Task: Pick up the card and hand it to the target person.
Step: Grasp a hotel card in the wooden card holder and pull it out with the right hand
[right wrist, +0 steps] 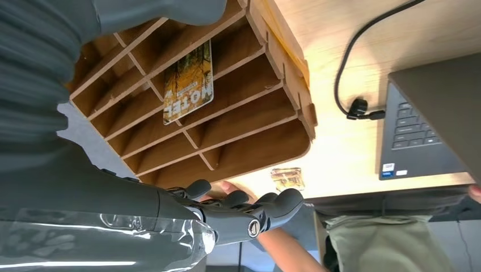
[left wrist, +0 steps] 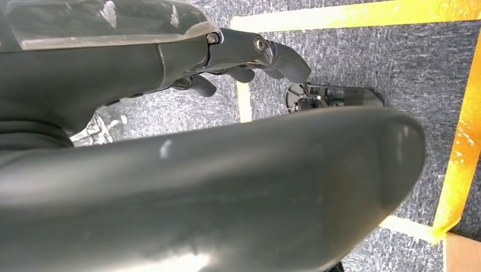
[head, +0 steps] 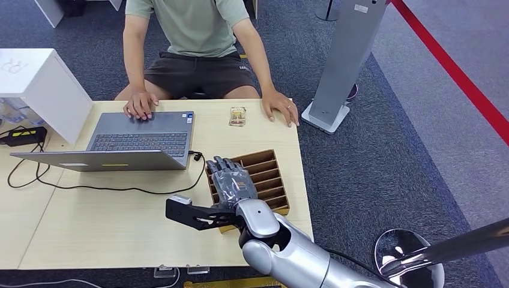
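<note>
The fingers [right wrist: 266, 207] of the right hand [head: 233, 180] are spread and only slightly bent, and they hold nothing; in the head view the hand hovers, back side up, over the wooden slotted tray [head: 267, 174] that lies on the table [head: 108, 228] near its 3 o'clock edge. In the right wrist view the card [right wrist: 189, 85], yellow-orange with the word "MOTEL" printed on it, stands leaning in one of the middle compartments of the tray, apart from the fingertips. In the head view the hand covers this part of the tray, so there the card is hidden. From the hand, the silver right arm [head: 288, 249] goes toward 5 o'clock and leaves the picture at the lower edge, with a black bracket [head: 192, 213] standing out from the wrist toward 9 o'clock. At 10 o'clock from the tray stands an open grey laptop [head: 138, 141], and a black cable [head: 120, 189] runs from its side across the table, close beside the tray. At 12 o'clock from the tray a small stack of yellowish printed cards lies near the far edge. A person [head: 192, 36] sits behind the table, one hand [head: 140, 105] on the laptop, the other hand [head: 280, 107] flat on the table just beside the stack. The left hand [left wrist: 249, 54] hangs over grey carpet with yellow tape lines [left wrist: 471, 124]; its fingers are curled a little and I cannot tell if they are closed.
</note>
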